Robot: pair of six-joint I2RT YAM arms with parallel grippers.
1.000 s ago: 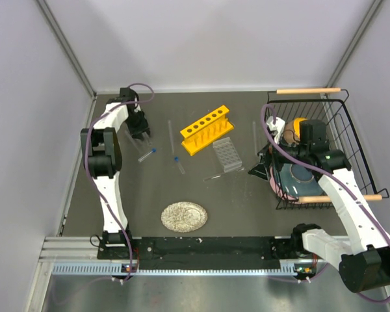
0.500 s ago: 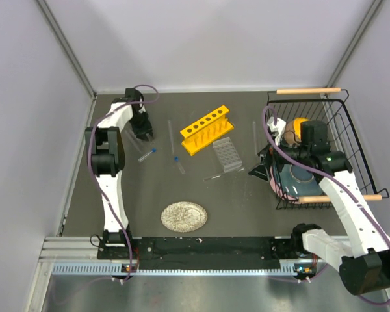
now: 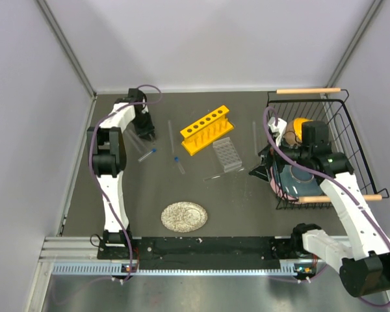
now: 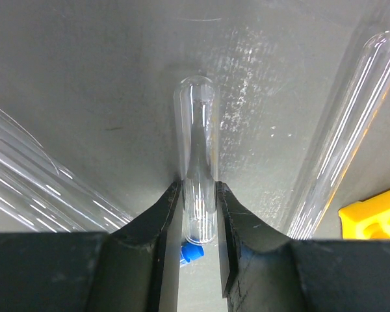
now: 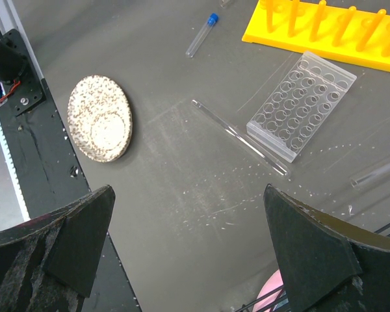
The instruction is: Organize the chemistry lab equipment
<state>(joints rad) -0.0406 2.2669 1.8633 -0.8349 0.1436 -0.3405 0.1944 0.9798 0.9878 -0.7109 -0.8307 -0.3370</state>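
Your biggest piece, the yellow rack (image 3: 207, 129), stands mid-table at the far side. It looks like stiff, light plastic, so any grip on its end plate should be safe. Just in front of it, the clear gridded rack (image 3: 226, 154) looks equally rigid but slicker. Take that one by its long edges.

The long glass tube (image 4: 351, 130) lies beside the yellow rack. Expect it to be thin-walled, brittle and ready to roll. Pinch it near the middle, and lightly.

The short glass tube (image 4: 196, 130) is the one in hand, at the far left of the table. It is smooth and round, so it may squirt out under a hard squeeze. A hold near its middle suits it. A blue cap (image 4: 192, 251) shows just below its near end, but I cannot tell whether the cap belongs to it.

Your left arm (image 3: 114, 120) is stretched far forward and bent down at the wrist. The left gripper (image 4: 199, 187) straddles that short tube, with its fingers (image 4: 166, 208) tight against both sides. I cannot tell whether they actually pinch it.

Your right arm (image 3: 341, 188) is folded by the basket (image 3: 351, 130). The right gripper (image 5: 188, 188) is spread wide, with nothing in it.
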